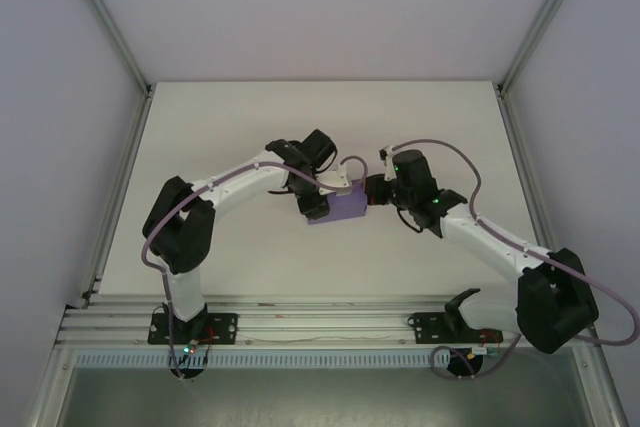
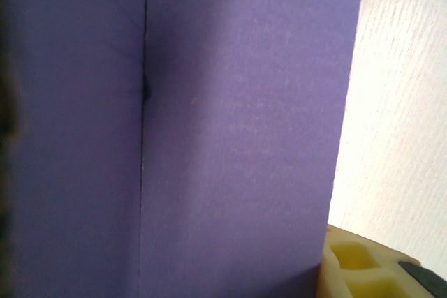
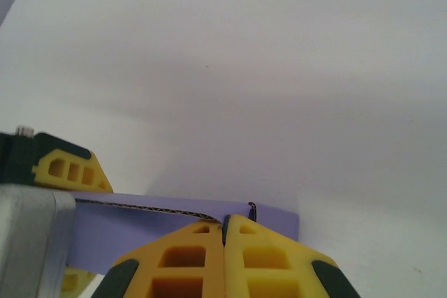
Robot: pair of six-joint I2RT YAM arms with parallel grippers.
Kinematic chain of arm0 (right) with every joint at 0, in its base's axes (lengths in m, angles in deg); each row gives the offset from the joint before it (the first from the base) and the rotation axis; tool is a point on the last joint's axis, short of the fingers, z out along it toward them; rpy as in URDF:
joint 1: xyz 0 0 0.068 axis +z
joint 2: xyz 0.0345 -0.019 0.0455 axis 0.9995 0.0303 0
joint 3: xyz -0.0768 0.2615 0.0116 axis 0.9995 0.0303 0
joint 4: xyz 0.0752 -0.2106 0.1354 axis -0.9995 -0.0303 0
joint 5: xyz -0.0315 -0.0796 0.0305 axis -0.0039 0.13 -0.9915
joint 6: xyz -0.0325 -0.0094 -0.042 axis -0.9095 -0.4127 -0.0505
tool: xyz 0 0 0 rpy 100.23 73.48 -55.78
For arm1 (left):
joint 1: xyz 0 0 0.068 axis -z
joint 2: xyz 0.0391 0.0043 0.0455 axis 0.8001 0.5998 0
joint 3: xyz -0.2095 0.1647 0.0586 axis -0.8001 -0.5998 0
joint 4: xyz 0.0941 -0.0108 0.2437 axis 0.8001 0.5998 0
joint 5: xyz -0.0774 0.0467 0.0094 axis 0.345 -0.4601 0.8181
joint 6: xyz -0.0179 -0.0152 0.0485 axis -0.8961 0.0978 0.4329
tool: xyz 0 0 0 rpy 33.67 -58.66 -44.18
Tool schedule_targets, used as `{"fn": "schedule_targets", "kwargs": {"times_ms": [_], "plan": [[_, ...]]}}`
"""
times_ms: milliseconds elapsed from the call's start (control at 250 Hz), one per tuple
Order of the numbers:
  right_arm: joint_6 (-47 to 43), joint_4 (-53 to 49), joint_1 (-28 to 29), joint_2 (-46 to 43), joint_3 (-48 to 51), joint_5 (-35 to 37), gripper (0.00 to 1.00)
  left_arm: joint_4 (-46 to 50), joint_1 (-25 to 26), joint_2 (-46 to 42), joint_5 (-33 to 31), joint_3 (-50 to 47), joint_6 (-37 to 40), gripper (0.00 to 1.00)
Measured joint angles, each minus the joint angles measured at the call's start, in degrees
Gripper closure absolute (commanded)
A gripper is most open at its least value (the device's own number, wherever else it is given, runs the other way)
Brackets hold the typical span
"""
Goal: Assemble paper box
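Finding box (image 1: 340, 210) at table (image 1: 250, 127) centre folded into a shallow body, left gripper (image 1: 320, 199) clasping it half-wide from 10 o'clock, right gripper (image 3: 225, 225) pressing closed at its 3 o'clock edge; final tucking seemingly outstanding.

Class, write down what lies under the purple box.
White table shows around the box, so it lies beneath. The patch directly under it is covered; whether the box touches the table cannot be told.

no legible text or labels
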Motion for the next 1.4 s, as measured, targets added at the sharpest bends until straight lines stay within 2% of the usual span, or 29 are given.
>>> {"fn": "schedule_targets", "kwargs": {"times_ms": [140,304,684,935,1235,1351,1399], "plan": [[1.7,-5.9,0.0,0.0,-3.5,1.0,1.00,-1.5,0.1,0.0,1.0,0.0,0.5,0.54],[1.3,-6.7,0.0,0.3,-2.8,1.0,1.00,-1.9,0.2,0.0,1.2,-0.9,1.3,0.54],[-9.2,14.3,0.2,-7.6,14.3,0.7,1.00,-2.0,0.3,0.0,1.3,-1.2,2.2,0.53],[-11.2,17.1,0.3,-8.0,15.9,1.0,1.00,-2.6,0.4,0.0,1.3,-1.2,1.4,0.46],[-15.0,23.5,3.1,-5.2,17.5,3.7,1.00,-3.7,0.2,0.0,1.4,-1.8,0.6,0.46],[-15.2,23.7,3.7,-5.1,17.5,4.0,1.00,-4.1,0.2,-0.1,1.4,-1.8,-0.3,0.36],[-15.2,23.6,4.1,-5.1,17.5,4.5,1.00,-4.6,0.2,-0.2,1.3,-1.9,-0.9,0.25]]}}
